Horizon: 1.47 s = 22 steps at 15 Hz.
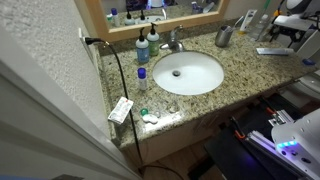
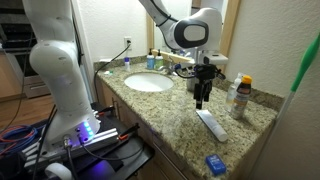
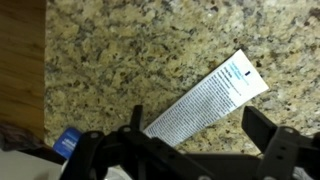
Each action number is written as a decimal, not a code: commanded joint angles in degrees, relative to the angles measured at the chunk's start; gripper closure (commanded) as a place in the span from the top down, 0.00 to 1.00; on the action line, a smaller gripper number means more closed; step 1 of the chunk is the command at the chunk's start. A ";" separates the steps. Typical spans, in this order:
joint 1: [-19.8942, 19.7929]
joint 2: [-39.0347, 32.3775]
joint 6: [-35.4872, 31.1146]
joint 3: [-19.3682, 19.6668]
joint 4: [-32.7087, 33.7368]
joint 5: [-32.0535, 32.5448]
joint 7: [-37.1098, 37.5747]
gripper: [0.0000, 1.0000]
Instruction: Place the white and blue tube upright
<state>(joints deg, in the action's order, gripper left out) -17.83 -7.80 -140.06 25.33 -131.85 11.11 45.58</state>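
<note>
The white and blue tube (image 3: 205, 95) lies flat on the granite counter, printed side up, running diagonally in the wrist view. It also shows lying flat in both exterior views (image 2: 210, 124) (image 1: 272, 50). My gripper (image 2: 203, 97) hangs above the tube's near end, open and empty. In the wrist view the two fingers (image 3: 200, 135) stand on either side of the tube's lower end without touching it.
A small blue item (image 2: 216, 164) lies near the counter's front edge. Bottles (image 2: 240, 95) stand by the wall close to the tube. A grey cup (image 1: 224, 37), the sink (image 1: 185, 72) and a flat white box (image 1: 120, 110) are farther along the counter.
</note>
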 commanded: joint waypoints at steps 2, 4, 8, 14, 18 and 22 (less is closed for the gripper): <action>0.81 -7.72 -1.21 -0.97 2.71 -6.78 12.34 1.00; 1.17 -6.94 -0.52 -0.68 2.12 -5.54 10.48 1.00; 0.99 -9.12 -1.94 -1.06 2.92 -9.01 14.26 1.00; -1.00 -9.25 -4.96 -1.35 2.56 -25.46 18.26 1.00; -0.70 -8.32 -4.92 -1.13 2.44 -25.10 18.98 1.00; 1.91 -12.46 -6.67 0.62 4.26 -18.38 26.05 1.00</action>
<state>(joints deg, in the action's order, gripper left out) -17.93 -16.38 -145.26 24.60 -129.51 -11.63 66.73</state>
